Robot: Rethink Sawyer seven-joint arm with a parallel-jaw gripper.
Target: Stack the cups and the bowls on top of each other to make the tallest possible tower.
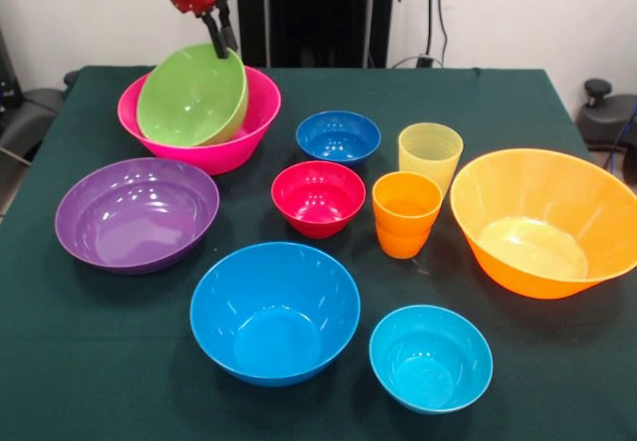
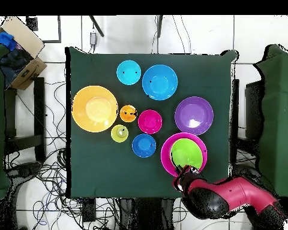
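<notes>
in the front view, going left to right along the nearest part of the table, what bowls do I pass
Purple bowl → sky blue bowl → small cyan bowl → large orange bowl.

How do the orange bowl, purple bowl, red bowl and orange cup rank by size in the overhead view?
Largest to smallest:
1. orange bowl
2. purple bowl
3. red bowl
4. orange cup
None look alike enough to tie.

A green-clothed table (image 1: 299,88) is carrying pink (image 1: 244,127), purple (image 1: 136,212), orange (image 1: 545,220) and blue bowls (image 1: 275,312) plus two cups (image 1: 407,212).
</notes>
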